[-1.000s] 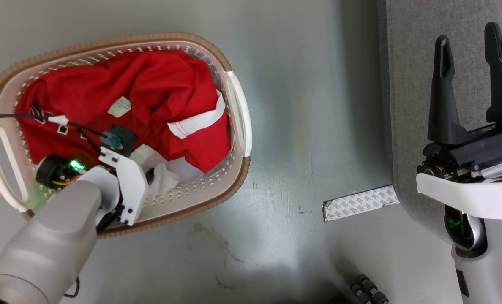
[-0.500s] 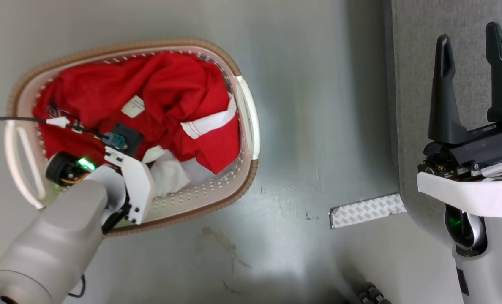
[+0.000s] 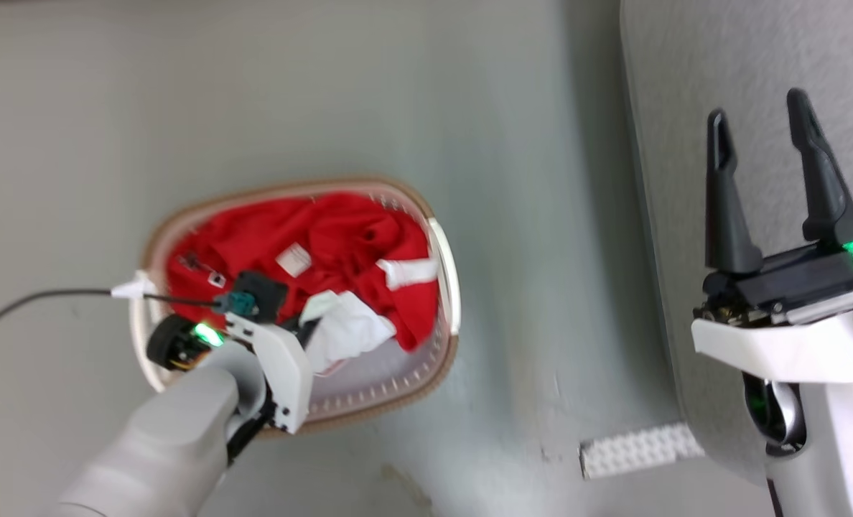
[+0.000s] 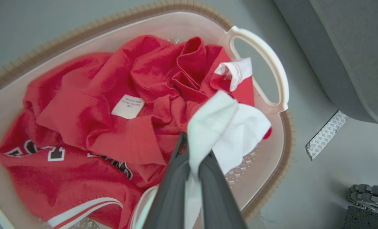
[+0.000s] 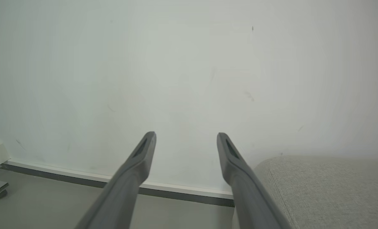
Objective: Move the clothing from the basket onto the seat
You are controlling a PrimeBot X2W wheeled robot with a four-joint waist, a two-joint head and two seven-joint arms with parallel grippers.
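Barely begun: clothing (image 4: 90, 105) is found in basket (image 4: 265, 60), 1 white fold clamped by left gripper (image 4: 193, 149). Right gripper (image 3: 758, 115) is spread, empty; nothing is seen on seat (image 3: 757, 43).

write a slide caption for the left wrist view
The left fingers pinch a white fold of the red clothing over the basket, seat beyond.

Bare floor (image 3: 541, 215) separates basket (image 3: 449, 276) from seat (image 3: 685, 86); a flat tape strip (image 3: 642, 450) lies near the seat. The basket's raised handle (image 4: 275, 68) stands between the clothing (image 4: 90, 105) in my left pincer (image 4: 193, 152) and that floor.
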